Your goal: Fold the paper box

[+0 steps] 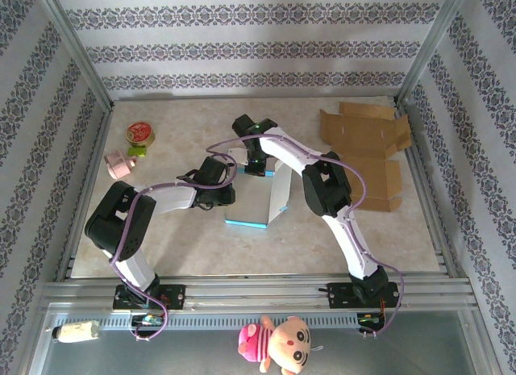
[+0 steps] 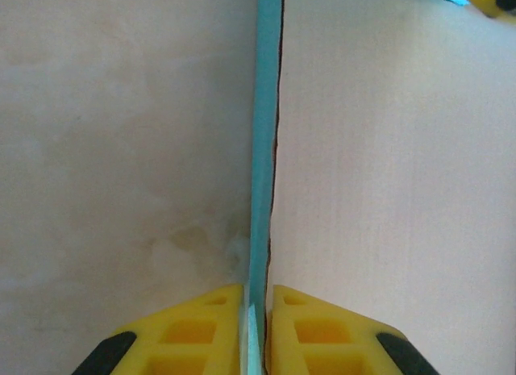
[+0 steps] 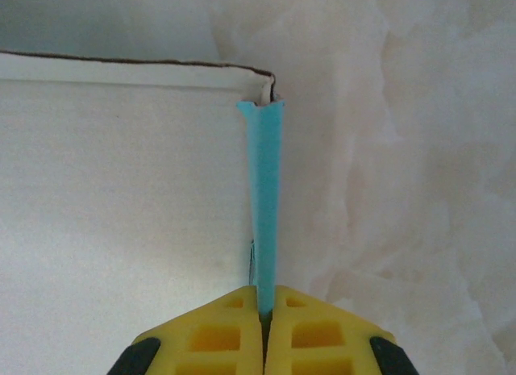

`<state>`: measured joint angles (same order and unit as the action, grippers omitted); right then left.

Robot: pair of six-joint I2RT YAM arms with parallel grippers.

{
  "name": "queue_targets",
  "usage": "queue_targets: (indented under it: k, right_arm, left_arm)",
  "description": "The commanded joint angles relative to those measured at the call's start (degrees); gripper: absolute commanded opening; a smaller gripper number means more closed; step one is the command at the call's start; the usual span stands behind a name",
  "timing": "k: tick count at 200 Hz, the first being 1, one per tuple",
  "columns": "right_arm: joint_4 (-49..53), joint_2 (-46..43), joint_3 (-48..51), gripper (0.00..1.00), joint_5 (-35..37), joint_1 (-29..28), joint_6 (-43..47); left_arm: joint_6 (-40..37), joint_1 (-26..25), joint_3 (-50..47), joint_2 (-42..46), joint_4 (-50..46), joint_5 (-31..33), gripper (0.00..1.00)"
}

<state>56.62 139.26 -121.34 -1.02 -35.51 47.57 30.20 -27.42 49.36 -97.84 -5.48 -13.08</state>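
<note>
The table [image 1: 326, 247] was pale and marbled, with striped wallpaper [image 1: 242, 48] around it. The box [image 1: 256, 202] stood near the middle of it, white with blue edges, a shallow open tray with its lid raised at the right. The left gripper [image 2: 256, 322] was clenched on a blue edge at the left side of the box, with the thin sheet pinched in its yellow jaws. The right gripper [image 3: 264, 314] was clenched too, on a blue edge at the far corner. I judge that the step in hand was squaring the walls. The next move would need one arm to hold firm while the other turns a flap along its crease, gently, because such a sheet buckles easily. Flat brown cardboard [image 1: 367, 145] lay well apart, at the far right.
</note>
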Motion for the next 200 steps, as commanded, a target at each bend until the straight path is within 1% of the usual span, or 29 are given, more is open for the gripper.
queue_targets:
  k: [1,24,60,71,79,85,98,112,119,130,152,164,186,200]
  right_arm:
    - [-0.4,3.8,5.2,0.03,3.6,-1.0,4.6]
    - [0.2,4.0,5.6,0.07,6.0,-1.5,4.8]
    - [-3.2,2.7,9.4,0.07,10.0,-2.7,5.6]
    - [-4.4,2.2,10.7,0.05,10.5,-2.8,6.5]
    - [-5.6,1.6,11.6,0.02,10.5,-2.8,6.9]
    - [-6.3,1.0,12.2,0.00,9.8,-2.6,7.2]
    - [-7.0,-0.6,13.1,0.00,8.1,-2.1,8.1]
    - [-7.4,-2.2,13.8,0.00,7.8,-1.8,10.6]
    - [-7.6,-2.8,14.1,0.00,7.7,-1.7,12.1]
    - [-7.2,-3.5,14.4,0.00,7.5,-1.3,14.6]
    - [-5.6,-4.0,13.8,0.00,7.1,-0.5,19.6]
    - [-3.7,-4.2,14.0,0.00,5.6,-0.6,25.0]
    - [-5.0,-6.4,19.5,0.00,3.0,-1.9,36.5]
    - [-6.2,-7.6,22.0,0.00,2.3,-2.8,41.0]
  left_arm:
    - [0.3,-0.4,-0.6,-0.1,2.1,0.3,0.14]
    - [0.3,-0.5,-0.7,0.1,2.1,0.2,0.14]
    - [0.9,-0.5,-1.5,1.0,3.0,0.2,0.14]
    - [1.3,-0.4,-1.8,1.5,3.5,0.0,0.15]
    - [1.6,-0.5,-2.1,2.3,3.9,-0.2,0.20]
    - [1.9,-0.5,-2.5,3.4,4.6,-0.4,0.26]
    - [2.8,-0.5,-3.6,6.5,5.9,-0.6,0.40]
    - [3.4,-0.4,-5.2,11.4,7.4,0.0,0.55]
    - [3.6,-0.5,-5.9,14.2,8.1,0.6,0.60]
    - [3.7,-0.5,-7.0,19.0,8.3,2.5,0.65]
    - [3.0,-0.4,-9.2,29.4,6.4,6.9,0.68]
    - [2.8,-0.3,-11.1,35.9,4.8,10.0,0.68]
    - [2.4,0.1,-15.6,48.1,2.6,16.6,0.71]
    - [1.1,0.3,-17.5,54.5,0.6,19.9,0.72]
